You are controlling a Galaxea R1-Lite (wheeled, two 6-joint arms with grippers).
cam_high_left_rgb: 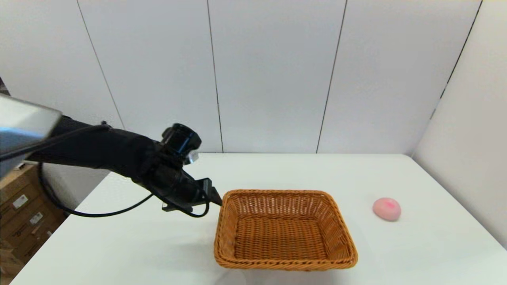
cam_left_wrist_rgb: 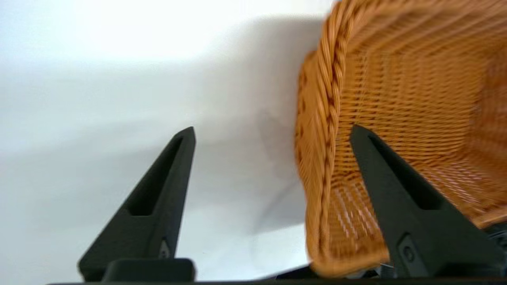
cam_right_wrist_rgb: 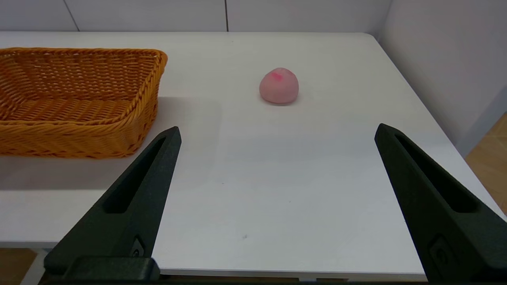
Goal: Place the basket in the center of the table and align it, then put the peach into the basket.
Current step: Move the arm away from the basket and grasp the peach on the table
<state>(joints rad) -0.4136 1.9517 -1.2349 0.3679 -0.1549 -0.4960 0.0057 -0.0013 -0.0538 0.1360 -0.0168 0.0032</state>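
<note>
At basket (cam_high_left_rgb: 283,231) far-left corner: left gripper (cam_high_left_rgb: 217,198) spread astride rim; peach (cam_high_left_rgb: 387,209) apart.

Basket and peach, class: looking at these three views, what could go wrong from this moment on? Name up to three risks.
1. The left gripper is open astride the basket rim at a corner; closing there could tilt or skew the basket rather than align it.
2. Sliding the basket toward the peach might bump the round fruit and send it rolling on the table.
3. The right gripper waits open short of the peach; a loose pinch could squirt it away.
</note>
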